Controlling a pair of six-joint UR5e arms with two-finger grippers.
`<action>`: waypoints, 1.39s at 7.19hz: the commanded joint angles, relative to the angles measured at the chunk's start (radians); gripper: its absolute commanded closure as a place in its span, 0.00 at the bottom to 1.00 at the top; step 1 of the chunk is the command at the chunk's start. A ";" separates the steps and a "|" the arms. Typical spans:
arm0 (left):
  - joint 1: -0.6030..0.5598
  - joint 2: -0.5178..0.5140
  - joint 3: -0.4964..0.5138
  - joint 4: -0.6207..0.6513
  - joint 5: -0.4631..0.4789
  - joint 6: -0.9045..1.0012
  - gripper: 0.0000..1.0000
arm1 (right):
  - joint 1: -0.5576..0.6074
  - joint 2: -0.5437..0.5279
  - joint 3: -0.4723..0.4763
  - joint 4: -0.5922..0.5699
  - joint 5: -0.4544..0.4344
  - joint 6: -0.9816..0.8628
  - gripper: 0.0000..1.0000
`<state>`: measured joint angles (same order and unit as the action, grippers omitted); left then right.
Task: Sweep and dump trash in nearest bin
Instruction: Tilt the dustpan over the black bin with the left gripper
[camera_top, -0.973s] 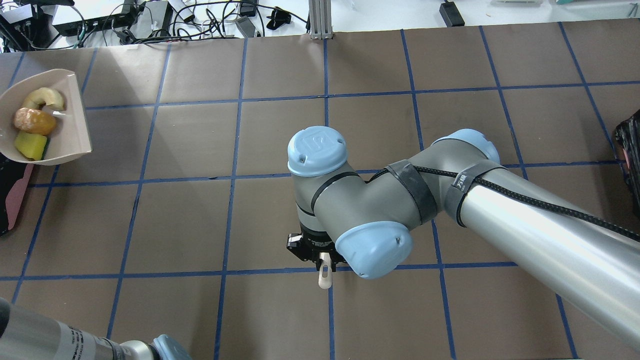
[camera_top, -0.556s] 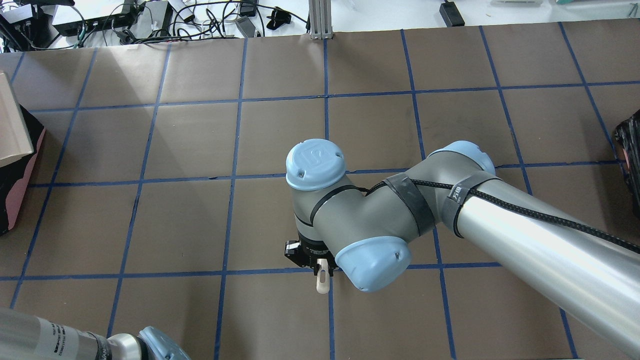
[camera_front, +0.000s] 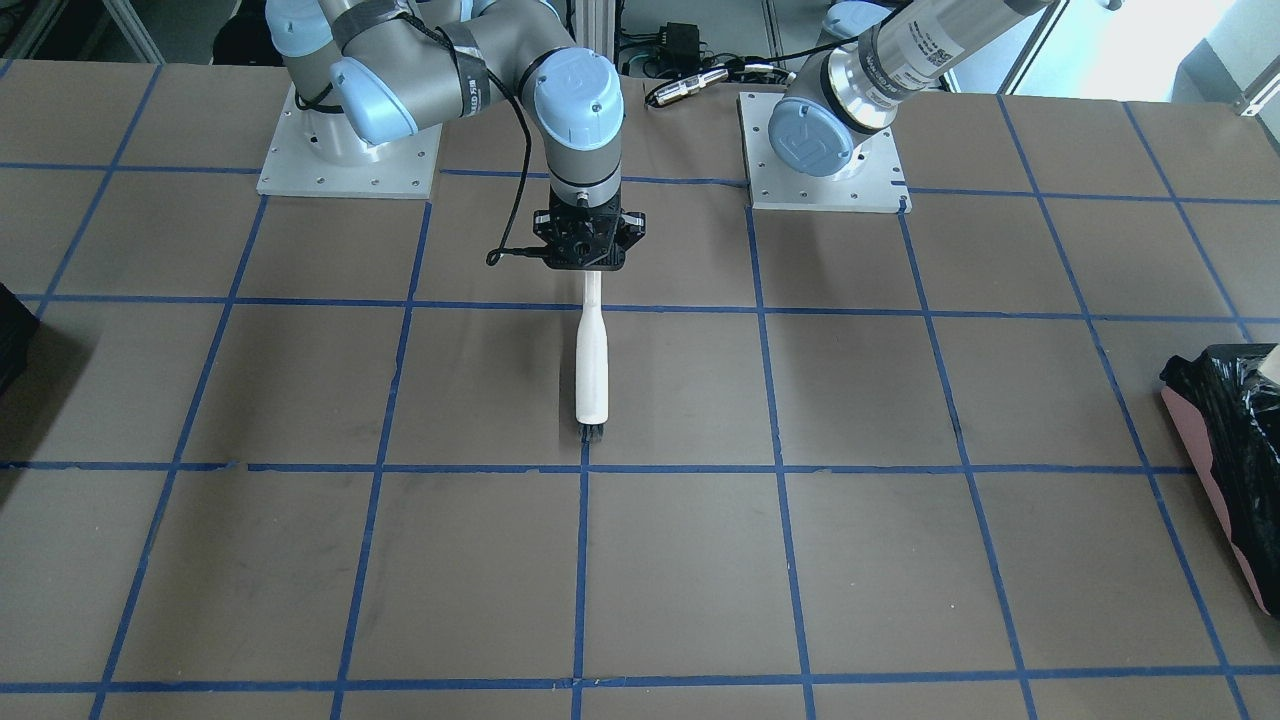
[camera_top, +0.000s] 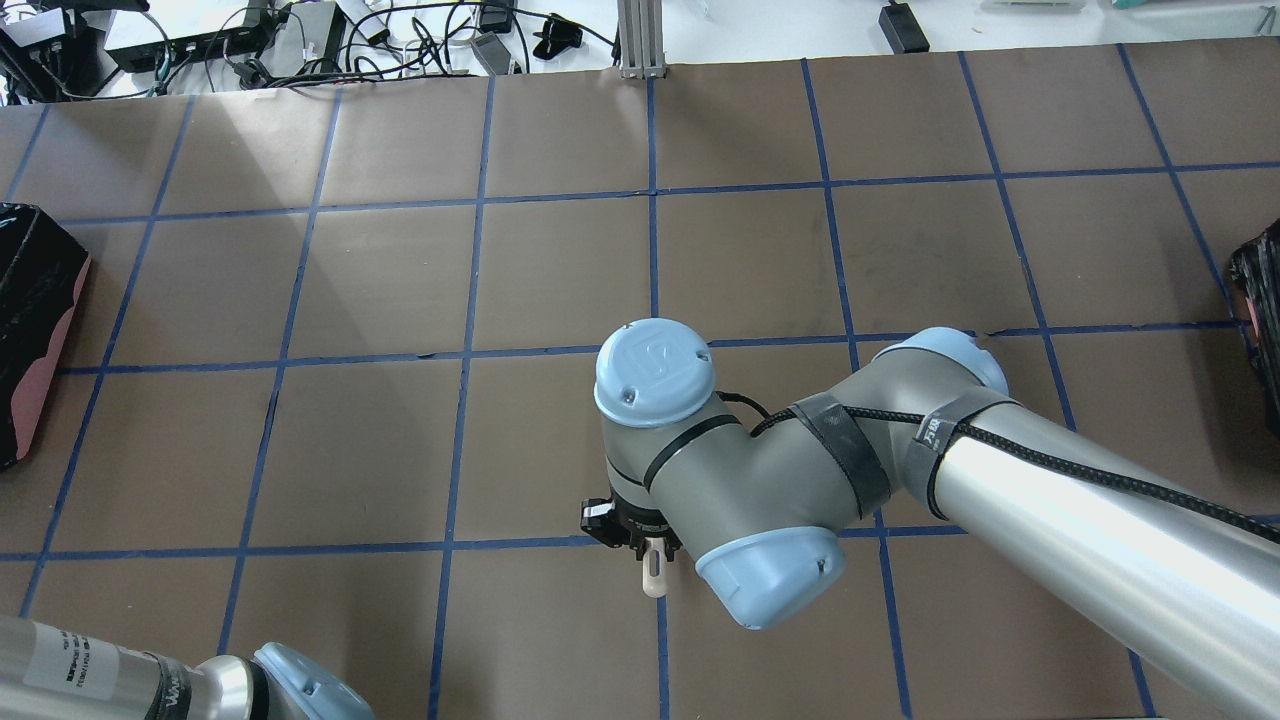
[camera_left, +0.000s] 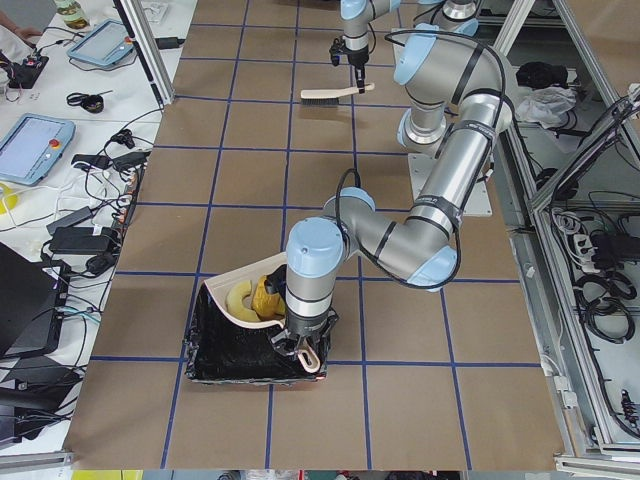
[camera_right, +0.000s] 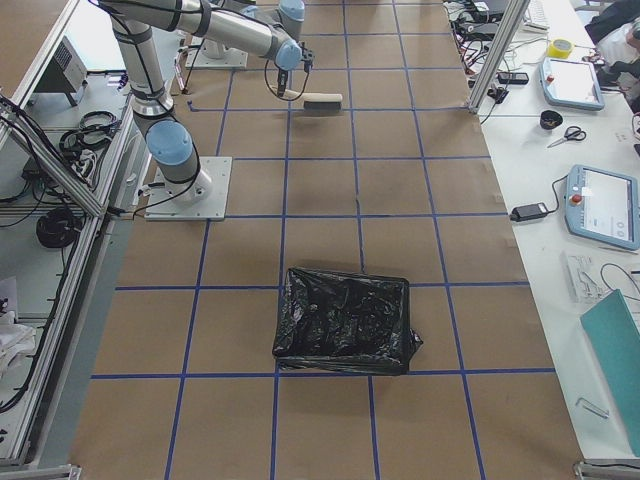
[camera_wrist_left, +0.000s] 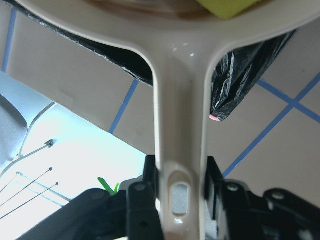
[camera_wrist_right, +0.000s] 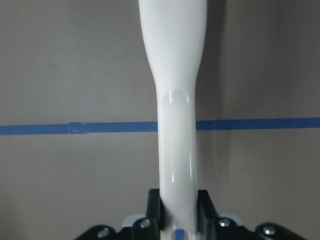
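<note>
My left gripper (camera_wrist_left: 180, 192) is shut on the cream dustpan's handle (camera_wrist_left: 180, 115). In the exterior left view it (camera_left: 300, 348) holds the dustpan (camera_left: 228, 300) nearly level over the bin (camera_left: 235, 355), a pink-sided container lined with a black bag. The trash (camera_left: 257, 295) still lies in the pan: a pale ring-like chunk and an orange lump. The yellow sponge wedge (camera_wrist_left: 230, 7) shows in the left wrist view. My right gripper (camera_front: 585, 250) is shut on the white brush handle (camera_front: 592, 350), its bristles (camera_front: 592, 432) on the table. The bin also shows at the overhead view's left edge (camera_top: 35, 300).
A second, plain dark bag-lined container (camera_right: 345, 320) sits at the table's right end (camera_top: 1262, 300). The brown table has a blue tape grid (camera_top: 460, 350). Cables and electronics (camera_top: 300, 35) lie beyond the far edge. My right arm's elbow (camera_top: 760, 480) hangs over the middle.
The dustpan with the trash has risen and gone out of the overhead view to the left, over the bin. My right arm has stayed almost in place with the brush.
</note>
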<state>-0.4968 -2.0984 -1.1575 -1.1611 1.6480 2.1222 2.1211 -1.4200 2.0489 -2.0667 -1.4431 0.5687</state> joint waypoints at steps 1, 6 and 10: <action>0.014 -0.075 0.074 0.017 0.010 0.037 1.00 | -0.004 0.003 0.005 -0.018 -0.003 -0.006 0.90; -0.011 -0.111 -0.020 0.367 0.075 0.160 1.00 | -0.007 0.009 0.004 -0.016 -0.003 -0.006 0.35; -0.062 -0.095 -0.097 0.544 0.125 0.343 1.00 | -0.012 0.001 -0.007 -0.023 -0.006 -0.018 0.31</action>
<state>-0.5548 -2.1952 -1.2470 -0.6340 1.7688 2.4357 2.1114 -1.4131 2.0454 -2.0884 -1.4479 0.5605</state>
